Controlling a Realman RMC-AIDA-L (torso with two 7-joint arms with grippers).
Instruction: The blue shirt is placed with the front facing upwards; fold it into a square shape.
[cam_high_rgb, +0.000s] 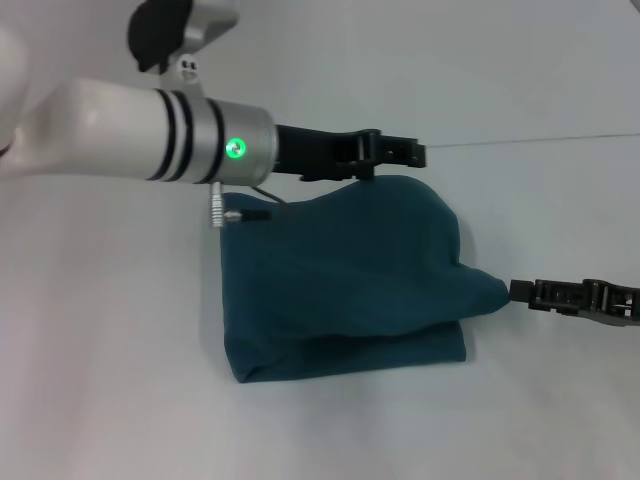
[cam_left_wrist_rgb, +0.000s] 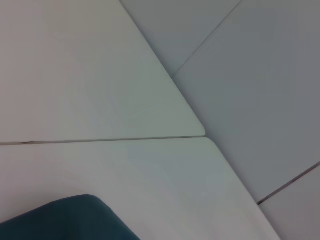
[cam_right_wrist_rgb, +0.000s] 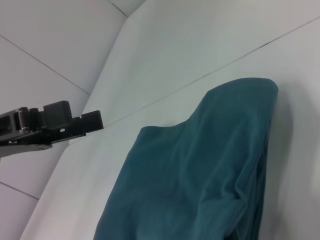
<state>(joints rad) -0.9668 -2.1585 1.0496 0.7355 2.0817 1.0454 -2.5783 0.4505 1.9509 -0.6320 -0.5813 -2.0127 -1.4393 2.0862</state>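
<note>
Left pincer (cam_high_rgb: 405, 153) | at blue shirt's (cam_high_rgb: 345, 280) far edge, grip unclear | right pincer (cam_high_rgb: 520, 292) part open at its corner

No readable text, label or number anywhere.

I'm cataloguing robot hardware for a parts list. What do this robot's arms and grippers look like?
The left arm is glossy white with black bands, a silver wrist collar, a green indicator light and a small plug with a dark cable. Left gripper and right gripper are black and slim.
</note>
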